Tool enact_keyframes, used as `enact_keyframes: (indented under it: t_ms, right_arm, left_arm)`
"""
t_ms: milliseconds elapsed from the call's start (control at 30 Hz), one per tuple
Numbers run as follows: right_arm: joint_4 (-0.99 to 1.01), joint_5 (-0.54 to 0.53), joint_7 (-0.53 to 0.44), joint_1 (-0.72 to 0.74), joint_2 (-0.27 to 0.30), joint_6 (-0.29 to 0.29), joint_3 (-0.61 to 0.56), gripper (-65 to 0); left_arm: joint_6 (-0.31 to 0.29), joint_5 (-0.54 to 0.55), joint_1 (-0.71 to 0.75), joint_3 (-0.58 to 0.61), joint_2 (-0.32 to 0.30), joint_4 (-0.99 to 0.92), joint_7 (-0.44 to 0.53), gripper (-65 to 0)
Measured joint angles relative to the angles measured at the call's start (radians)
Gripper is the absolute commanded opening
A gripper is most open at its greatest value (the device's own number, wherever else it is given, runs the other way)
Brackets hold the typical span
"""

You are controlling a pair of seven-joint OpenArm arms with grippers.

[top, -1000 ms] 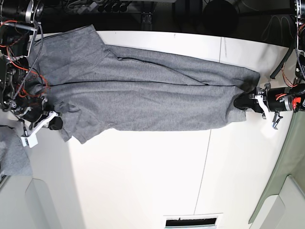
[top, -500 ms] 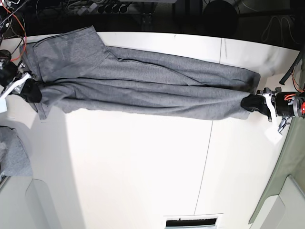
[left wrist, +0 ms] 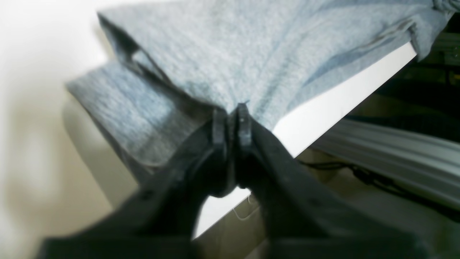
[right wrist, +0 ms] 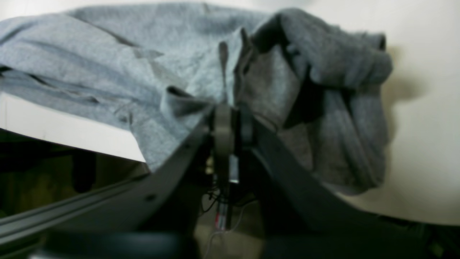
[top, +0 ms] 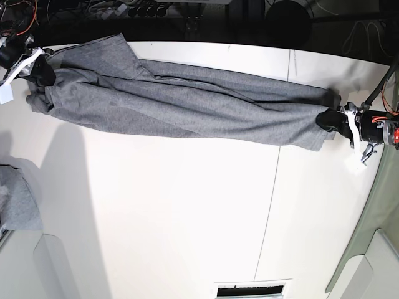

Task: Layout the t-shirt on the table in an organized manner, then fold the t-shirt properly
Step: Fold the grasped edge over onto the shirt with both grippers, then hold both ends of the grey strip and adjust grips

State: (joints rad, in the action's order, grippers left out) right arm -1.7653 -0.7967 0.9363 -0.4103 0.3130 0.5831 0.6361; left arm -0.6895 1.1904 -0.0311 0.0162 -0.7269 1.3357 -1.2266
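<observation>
a white table point(top: 187, 212) carries the grey t-shirt point(top: 181, 103), stretched long along its far edge. the left gripper point(left wrist: 231, 117) and the right gripper point(right wrist: 230, 115) each pinch a bunched end between nearly touching jaws. both wrist views are blurred, and folds hide the shirt's shape.

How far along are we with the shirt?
Done: the t-shirt is stretched lengthwise along the table's far edge. In hand: left gripper and right gripper each pinch an end. Left: it is bunched and creased, not flat; no neat fold yet.
</observation>
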Motion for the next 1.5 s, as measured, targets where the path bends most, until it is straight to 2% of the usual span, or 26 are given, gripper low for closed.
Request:
enact_keyframes:
  t_ms: [67,100,200,300,333,400,533,633,733,833,967,1067,1267,1500]
  right_arm:
    - [0.013,0.004,0.0,0.0,0.0,0.0,0.0,-39.1]
    - [0.013,0.004,0.0,0.0,0.0,0.0,0.0,-37.0]
    - [0.012,0.004,-0.001,0.003,0.0,-0.003,0.0,-37.2]
    - [-0.022,0.001,-0.048,0.003,-0.006,-0.003,0.0,-37.3]
    - [-0.038,0.0,-0.073,0.003,-0.015,-0.004,0.002,-37.7]
    - [-0.062,0.023,-0.106,0.019,-0.043,-0.004,0.002,-43.2]
    - [-0.063,0.094,-0.113,0.1,-0.097,-0.023,0.002,-65.0]
    - [-0.058,0.206,-0.147,0.147,-0.111,-0.024,0.002,-65.0]
    - [-0.012,0.27,-0.198,0.156,-0.108,-0.052,0.002,-65.0]
    - [0.065,0.312,-0.227,0.153,-0.108,-0.073,0.004,-65.0]
    - [0.215,0.312,-0.298,0.158,-0.108,-0.066,0.004,-65.0]
    - [0.323,0.315,-0.294,0.175,-0.108,-0.063,0.004,-65.0]
    - [0.356,0.248,-0.296,0.195,-0.108,-0.063,0.004,-65.0]
    - [0.357,0.247,-0.293,0.197,-0.108,-0.063,0.004,-65.0]
  left_arm:
    - [0.0,-0.004,0.016,0.0,-0.001,0.0,0.008,-45.1]
    - [0.0,-0.004,0.021,0.0,-0.002,0.0,0.013,-42.7]
    - [0.0,-0.003,0.031,0.0,-0.002,0.0,0.027,-40.8]
    - [0.0,-0.002,0.031,0.0,-0.003,0.0,0.027,-40.8]
    - [0.0,0.0,0.031,0.0,-0.003,0.0,0.027,-40.8]
    - [0.0,0.004,0.031,0.0,-0.008,0.0,0.03,-40.8]
    - [0.0,0.004,0.031,-0.044,-0.013,0.0,0.036,-40.8]
    - [0.0,0.005,0.031,-0.103,-0.015,0.0,0.037,-40.8]
    - [0.0,0.003,0.031,-0.136,-0.016,0.0,0.046,-40.7]
    - [0.0,-0.074,0.031,-0.14,-0.011,-0.006,0.137,-36.0]
    - [0.0,-0.217,0.028,-0.142,0.045,-0.075,0.276,-34.4]
    - [0.0,-0.327,0.029,-0.14,0.094,-0.15,0.379,-32.5]
    - [0.004,-0.342,0.031,-0.141,0.116,-0.204,0.39,-31.4]
    - [0.003,-0.416,0.03,-0.142,0.162,-0.214,0.409,-31.4]
